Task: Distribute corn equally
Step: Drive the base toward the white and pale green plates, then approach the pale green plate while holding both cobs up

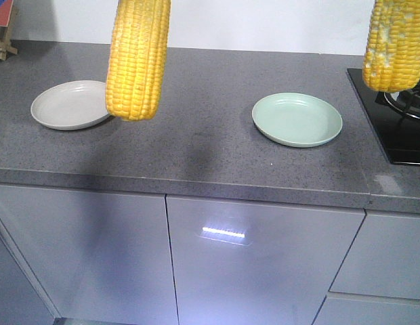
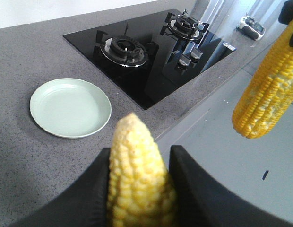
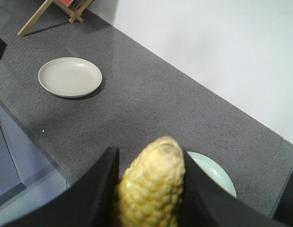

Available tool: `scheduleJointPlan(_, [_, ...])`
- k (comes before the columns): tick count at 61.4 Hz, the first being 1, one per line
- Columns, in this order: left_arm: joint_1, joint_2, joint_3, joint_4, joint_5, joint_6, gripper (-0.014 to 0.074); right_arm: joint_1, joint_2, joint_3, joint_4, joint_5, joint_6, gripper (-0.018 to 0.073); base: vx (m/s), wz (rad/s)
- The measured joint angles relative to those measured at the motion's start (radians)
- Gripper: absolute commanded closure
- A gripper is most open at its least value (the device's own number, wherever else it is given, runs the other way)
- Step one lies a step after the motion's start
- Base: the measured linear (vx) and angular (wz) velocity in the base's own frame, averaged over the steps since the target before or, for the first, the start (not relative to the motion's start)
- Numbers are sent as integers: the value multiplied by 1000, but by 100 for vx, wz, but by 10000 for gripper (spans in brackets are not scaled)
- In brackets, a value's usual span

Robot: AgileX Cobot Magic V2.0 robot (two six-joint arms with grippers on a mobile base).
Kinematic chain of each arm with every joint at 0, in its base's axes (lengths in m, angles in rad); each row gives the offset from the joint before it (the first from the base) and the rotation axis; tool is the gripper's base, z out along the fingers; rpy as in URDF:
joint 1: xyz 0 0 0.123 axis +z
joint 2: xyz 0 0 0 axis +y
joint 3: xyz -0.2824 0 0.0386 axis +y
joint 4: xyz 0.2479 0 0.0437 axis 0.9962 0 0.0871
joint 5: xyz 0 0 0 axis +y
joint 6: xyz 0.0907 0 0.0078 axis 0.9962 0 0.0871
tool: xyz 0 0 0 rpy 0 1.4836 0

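Observation:
Two cobs of corn hang blunt end down from the top of the front view. The left cob (image 1: 137, 61) hangs over the right rim of the beige plate (image 1: 69, 105). The right cob (image 1: 393, 44), with whitish patches, hangs over the stove's left edge. My left gripper (image 2: 141, 153) is shut on a cob (image 2: 137, 194); the green plate (image 2: 70, 108) lies ahead of it, bare. My right gripper (image 3: 150, 158) is shut on the other cob (image 3: 151, 194), with the green plate (image 3: 219, 177) partly hidden behind it. Neither gripper shows in the front view.
A black gas stove (image 1: 393, 122) fills the counter's right end, beside the green plate (image 1: 297, 120). A wooden rack (image 3: 56, 9) stands at the far left past the beige plate (image 3: 70, 77). The counter's front edge drops to grey cabinets (image 1: 250, 257).

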Motion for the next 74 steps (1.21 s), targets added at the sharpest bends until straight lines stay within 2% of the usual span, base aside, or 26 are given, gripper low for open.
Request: scheduleJointPlan(74, [0, 0, 0, 0, 0, 0, 604, 0, 0, 0, 0, 0, 0, 564, 8, -4])
